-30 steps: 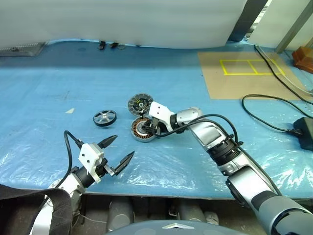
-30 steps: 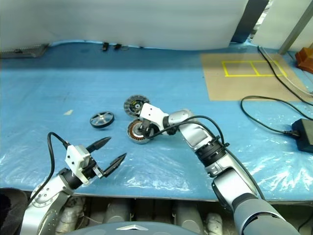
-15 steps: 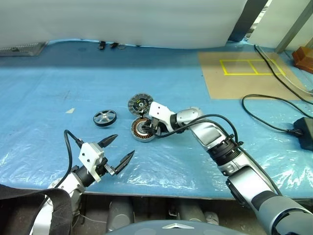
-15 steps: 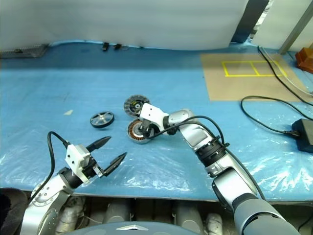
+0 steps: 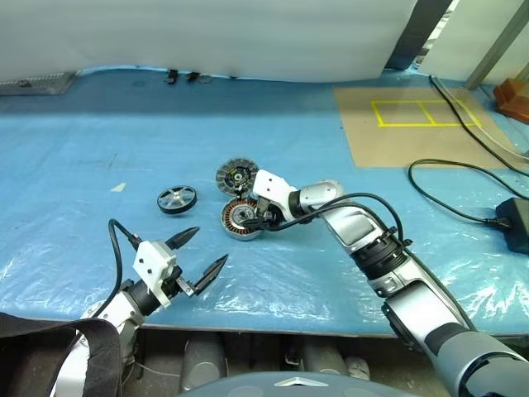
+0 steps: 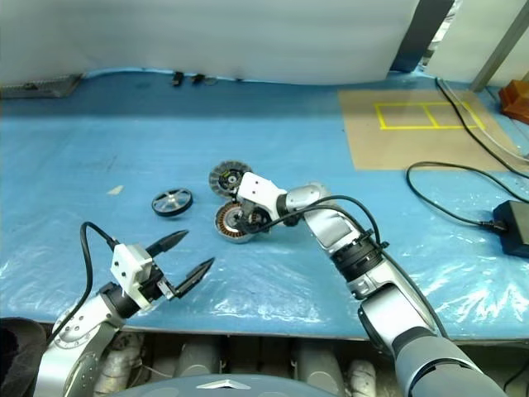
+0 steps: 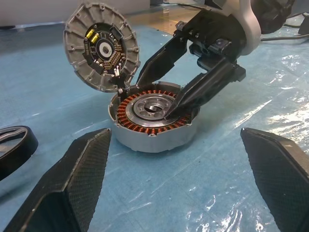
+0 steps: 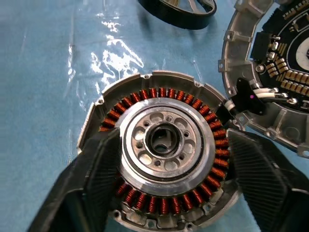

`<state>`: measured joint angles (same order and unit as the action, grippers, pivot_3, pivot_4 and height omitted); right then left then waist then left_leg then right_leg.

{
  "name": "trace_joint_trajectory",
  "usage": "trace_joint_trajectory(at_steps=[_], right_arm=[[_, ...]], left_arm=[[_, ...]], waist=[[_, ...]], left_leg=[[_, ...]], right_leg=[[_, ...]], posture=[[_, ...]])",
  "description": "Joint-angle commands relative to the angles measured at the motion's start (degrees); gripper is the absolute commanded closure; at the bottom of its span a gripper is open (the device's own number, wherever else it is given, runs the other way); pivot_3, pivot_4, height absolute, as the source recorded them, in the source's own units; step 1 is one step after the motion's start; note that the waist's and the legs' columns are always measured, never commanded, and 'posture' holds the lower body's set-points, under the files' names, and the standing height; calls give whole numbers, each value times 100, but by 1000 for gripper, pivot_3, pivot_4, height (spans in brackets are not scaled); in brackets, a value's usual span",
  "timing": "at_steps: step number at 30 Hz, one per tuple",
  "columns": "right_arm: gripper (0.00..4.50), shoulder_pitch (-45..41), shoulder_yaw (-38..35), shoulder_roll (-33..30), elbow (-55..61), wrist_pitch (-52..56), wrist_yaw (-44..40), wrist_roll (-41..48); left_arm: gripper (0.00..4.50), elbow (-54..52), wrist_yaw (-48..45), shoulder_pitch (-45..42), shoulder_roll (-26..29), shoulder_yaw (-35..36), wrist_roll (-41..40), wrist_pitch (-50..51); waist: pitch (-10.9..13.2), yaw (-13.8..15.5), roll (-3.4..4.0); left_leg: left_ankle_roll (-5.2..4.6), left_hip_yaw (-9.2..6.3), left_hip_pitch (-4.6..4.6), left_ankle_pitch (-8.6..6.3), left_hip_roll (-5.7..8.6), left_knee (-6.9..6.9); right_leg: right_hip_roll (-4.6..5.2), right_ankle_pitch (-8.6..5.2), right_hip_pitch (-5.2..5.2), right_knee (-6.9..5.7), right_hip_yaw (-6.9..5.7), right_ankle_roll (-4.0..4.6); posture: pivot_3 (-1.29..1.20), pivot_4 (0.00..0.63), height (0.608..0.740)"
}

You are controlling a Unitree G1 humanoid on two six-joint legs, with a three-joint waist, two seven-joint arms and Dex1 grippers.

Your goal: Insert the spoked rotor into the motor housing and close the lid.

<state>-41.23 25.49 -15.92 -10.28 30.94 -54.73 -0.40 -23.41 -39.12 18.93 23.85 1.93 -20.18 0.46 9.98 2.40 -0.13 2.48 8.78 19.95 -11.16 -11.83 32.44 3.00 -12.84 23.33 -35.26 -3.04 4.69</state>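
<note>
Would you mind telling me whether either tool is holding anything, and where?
Nothing is held: the right tool stands open over the motor housing, and the left tool is open and empty.

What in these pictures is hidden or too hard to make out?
- The spoked rotor: cut off by the edge in the right wrist view, and also in the left wrist view.
- The lid: only its ribbed face with the small parts shows; its other face is turned away.
- The motor housing: the right gripper's fingers cover part of its copper ring.
- Small black items at the table's far edge: too small to identify.
</note>
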Motion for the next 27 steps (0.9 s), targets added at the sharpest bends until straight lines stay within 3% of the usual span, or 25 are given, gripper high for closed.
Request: trace_joint_trajectory(at_steps=[1, 11, 27], right_arm=[[1048, -70, -319, 138, 224, 246, 34, 323], [4462, -114, -535, 430, 8, 426, 251, 499], [4462, 238, -140, 303, -123, 13, 363, 145]], left_arm=[[0, -55, -28, -37, 21, 9, -32, -55], [0, -41, -10, -9, -11, -9, -7, -85], [0, -20, -10, -78, 19, 41, -10, -70]], waist=[[0, 4, 0], [0, 4, 0], [0, 6, 0]], left_leg=[[0, -1, 0, 0, 0, 0], [3, -1, -1, 2, 1, 0], [8, 0, 0, 5, 1, 1]], right_leg=[[0, 0, -1, -1, 0, 0], [1, 0, 0, -1, 0, 0], [1, 0, -1, -1, 0, 0]], posture=[[0, 150, 740], [0, 150, 740], [0, 150, 740]])
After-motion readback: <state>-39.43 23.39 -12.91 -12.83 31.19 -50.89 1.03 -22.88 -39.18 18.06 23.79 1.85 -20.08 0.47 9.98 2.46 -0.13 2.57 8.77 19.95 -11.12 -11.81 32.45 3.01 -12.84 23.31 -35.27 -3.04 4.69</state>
